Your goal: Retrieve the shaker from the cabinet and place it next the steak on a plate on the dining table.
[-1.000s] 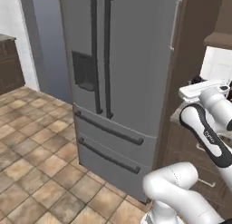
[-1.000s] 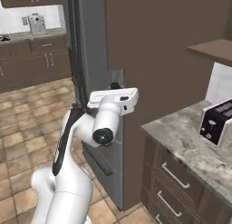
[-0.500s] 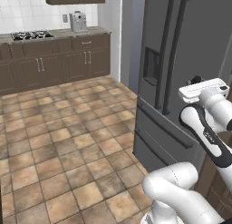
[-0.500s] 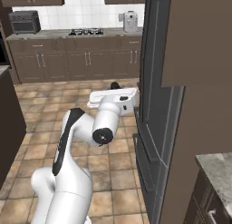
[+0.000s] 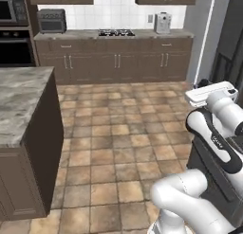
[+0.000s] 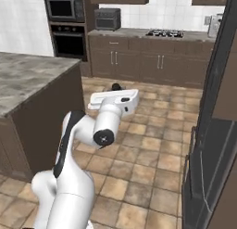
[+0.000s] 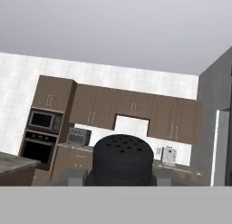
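Along the white forearm in the left base view you can see a short line of dark lettering, but it is too small and blurred to read, and no other writing can be made out on the appliances. In the hand view the shaker (image 7: 120, 159) sits between the two finger tips of the gripper (image 7: 120, 175), its black perforated top facing the camera; the claw is closed onto it from both sides, so you are holding it. In the right base view a small dark piece of the shaker (image 6: 115, 86) shows just behind the flat white hand, raised above the tiled floor (image 6: 152, 149). The dining table (image 5: 19, 105) stands to the left of the arm, well apart from the hand, and you see its marbled top in the right base view too. The back wall carries an oven (image 6: 68, 38), a toaster oven (image 5: 51, 21) and a cooktop (image 5: 116, 33).
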You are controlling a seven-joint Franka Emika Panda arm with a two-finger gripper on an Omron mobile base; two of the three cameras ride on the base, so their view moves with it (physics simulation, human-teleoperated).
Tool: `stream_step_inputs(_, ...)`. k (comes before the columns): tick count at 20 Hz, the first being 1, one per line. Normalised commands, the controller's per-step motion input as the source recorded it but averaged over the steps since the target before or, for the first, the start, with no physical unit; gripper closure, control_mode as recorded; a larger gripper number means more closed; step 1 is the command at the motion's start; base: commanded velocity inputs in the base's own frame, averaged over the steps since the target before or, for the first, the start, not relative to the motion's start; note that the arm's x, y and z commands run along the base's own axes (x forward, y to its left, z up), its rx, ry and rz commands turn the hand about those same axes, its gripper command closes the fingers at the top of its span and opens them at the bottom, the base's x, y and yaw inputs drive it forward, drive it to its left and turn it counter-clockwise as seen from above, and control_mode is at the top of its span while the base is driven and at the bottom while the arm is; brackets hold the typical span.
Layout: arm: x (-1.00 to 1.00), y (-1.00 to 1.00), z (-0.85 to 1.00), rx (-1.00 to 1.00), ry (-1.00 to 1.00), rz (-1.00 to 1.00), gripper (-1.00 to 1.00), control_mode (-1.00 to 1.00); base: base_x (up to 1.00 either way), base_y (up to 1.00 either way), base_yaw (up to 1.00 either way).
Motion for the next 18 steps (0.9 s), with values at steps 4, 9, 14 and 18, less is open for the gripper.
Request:
stream_step_inputs(4,0.0,0.0,0.0,0.0,0.0,0.0,1.0,1.0,0.0,0.29,0.48)
stream_step_inputs(9,0.0,0.0,0.0,0.0,0.0,0.0,1.0,1.0,0.0,0.31,0.45)
stream_step_inputs(14,0.0,0.0,0.0,0.0,0.0,0.0,1.0,1.0,0.0,0.32,0.45)
stream_step_inputs(18,0.0,0.0,0.0,0.0,0.0,0.0,1.0,1.0,0.0,0.3,0.45)
